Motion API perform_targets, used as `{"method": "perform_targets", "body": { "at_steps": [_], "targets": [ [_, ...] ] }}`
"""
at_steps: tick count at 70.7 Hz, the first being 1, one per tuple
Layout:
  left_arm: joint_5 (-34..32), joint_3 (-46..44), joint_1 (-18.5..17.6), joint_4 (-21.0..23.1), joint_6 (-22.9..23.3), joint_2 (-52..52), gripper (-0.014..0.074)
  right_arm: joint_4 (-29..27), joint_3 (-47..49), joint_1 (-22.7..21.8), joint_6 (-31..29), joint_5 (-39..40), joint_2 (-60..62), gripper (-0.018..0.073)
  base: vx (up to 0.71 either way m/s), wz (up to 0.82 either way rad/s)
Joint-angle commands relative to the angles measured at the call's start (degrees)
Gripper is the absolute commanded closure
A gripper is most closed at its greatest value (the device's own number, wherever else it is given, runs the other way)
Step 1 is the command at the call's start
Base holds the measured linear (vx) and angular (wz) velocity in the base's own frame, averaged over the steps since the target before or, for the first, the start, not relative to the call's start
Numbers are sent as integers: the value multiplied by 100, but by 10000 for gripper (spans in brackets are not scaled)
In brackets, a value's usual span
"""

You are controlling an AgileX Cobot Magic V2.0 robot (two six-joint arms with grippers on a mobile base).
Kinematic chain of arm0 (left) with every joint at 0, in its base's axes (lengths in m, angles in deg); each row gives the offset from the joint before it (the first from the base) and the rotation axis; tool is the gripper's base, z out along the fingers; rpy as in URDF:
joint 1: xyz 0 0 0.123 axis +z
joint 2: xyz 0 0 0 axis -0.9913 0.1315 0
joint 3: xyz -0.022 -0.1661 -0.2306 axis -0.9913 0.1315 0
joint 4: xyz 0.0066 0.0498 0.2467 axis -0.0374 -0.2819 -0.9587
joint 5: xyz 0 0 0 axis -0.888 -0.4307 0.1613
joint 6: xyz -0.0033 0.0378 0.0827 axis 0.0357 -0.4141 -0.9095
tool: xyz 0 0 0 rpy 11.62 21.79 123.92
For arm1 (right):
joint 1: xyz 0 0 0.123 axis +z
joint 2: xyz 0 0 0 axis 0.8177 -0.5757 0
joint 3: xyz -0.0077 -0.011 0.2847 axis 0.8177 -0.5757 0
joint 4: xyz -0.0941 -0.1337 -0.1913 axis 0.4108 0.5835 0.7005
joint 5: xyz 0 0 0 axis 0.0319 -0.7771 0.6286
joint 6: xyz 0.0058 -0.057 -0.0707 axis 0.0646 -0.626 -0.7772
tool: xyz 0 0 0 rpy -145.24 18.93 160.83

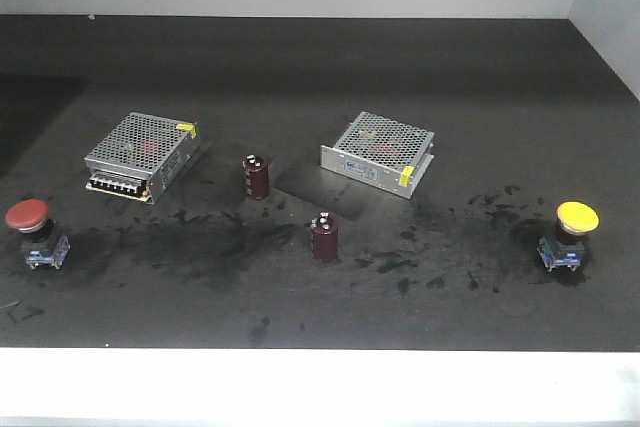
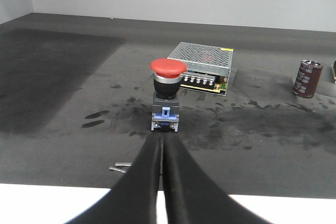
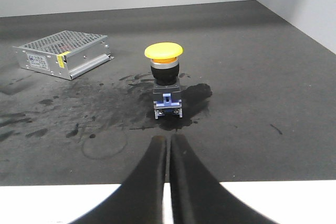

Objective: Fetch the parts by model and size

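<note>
So, the red push-button switch (image 1: pixel 28 232) stands upright near the left edge of the bench (image 1: pixel 320 67), toward the front. The yellow push-button switch (image 1: pixel 573 235) mirrors it near the right edge, about as far forward. Both sit cap-up on their black-and-blue bases.

The left claw (image 2: pixel 161 142) is closed right up, its two black fingers pressed together with only a hairline slit between them, and it has hold of nothing. Its tips point straight at the red switch's base, well short of it and not touching. A small grey metal scrap (image 2: pixel 122 168) lies on the bench ahead of those tips, a little to the left. The right claw (image 3: pixel 168 139) looks the same: fingers together, empty, lined up with the yellow switch, a strip of bare bench between tips and base.

In the middle of the bench are two silver perforated boxes, the left box (image 1: pixel 140 155) and the right box (image 1: pixel 379 152), both further back than the switches. Two dark red capacitors stand upright between them. The rear capacitor (image 1: pixel 257 176) is near the left box, and the front capacitor (image 1: pixel 324 236) is closer to the front edge (the bench top is pretty scuffed there, dark smears all along).
</note>
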Motion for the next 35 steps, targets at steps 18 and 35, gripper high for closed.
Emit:
{"method": "perform_targets", "body": {
  "at_steps": [18, 35],
  "targets": [
    [-1126, 29, 13, 45, 100, -69, 603, 68, -21, -38, -36, 791, 54, 565, 0, 0],
    [-3021, -85, 13, 45, 107, -69, 603, 66, 139, -38, -36, 2751, 54, 565, 0, 0]
  ]
}}
